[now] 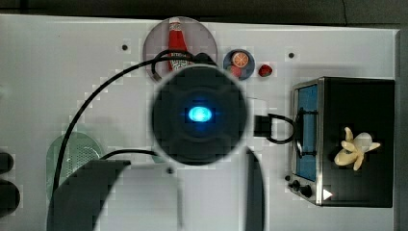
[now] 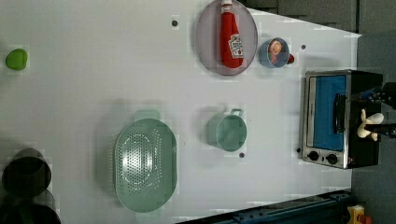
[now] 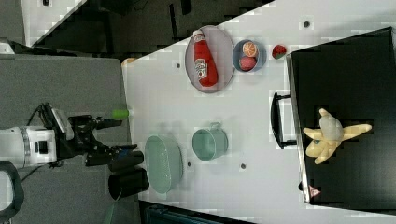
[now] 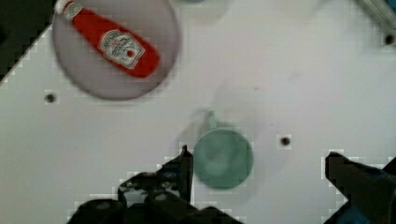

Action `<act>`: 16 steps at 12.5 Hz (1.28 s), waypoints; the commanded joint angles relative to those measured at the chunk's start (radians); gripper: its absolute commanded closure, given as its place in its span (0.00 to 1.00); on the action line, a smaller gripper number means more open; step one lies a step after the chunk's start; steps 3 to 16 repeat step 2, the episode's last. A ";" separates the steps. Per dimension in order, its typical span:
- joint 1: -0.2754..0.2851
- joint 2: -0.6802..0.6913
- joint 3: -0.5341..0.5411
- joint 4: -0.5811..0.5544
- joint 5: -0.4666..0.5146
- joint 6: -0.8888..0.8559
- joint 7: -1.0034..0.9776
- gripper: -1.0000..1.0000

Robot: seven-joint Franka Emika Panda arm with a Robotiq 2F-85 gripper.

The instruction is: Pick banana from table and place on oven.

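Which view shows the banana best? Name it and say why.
The right view: the banana lies unobstructed on the oven top, peel flaps splayed. The top view shows it whole but smaller; the left view shows it small, at the oven's far edge.

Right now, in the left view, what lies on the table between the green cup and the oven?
Nothing: in the left view the white table is bare between the green cup and the oven, with one small dark hole just past the cup.

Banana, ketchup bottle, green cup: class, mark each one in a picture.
banana (image 3: 332, 134), right view, on its pale middle.
ketchup bottle (image 2: 231, 41), left view, on its red body.
green cup (image 4: 223, 157), wrist view, inside its bowl.
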 commanded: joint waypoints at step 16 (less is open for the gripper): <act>-0.052 -0.013 -0.066 -0.008 -0.071 0.008 0.119 0.00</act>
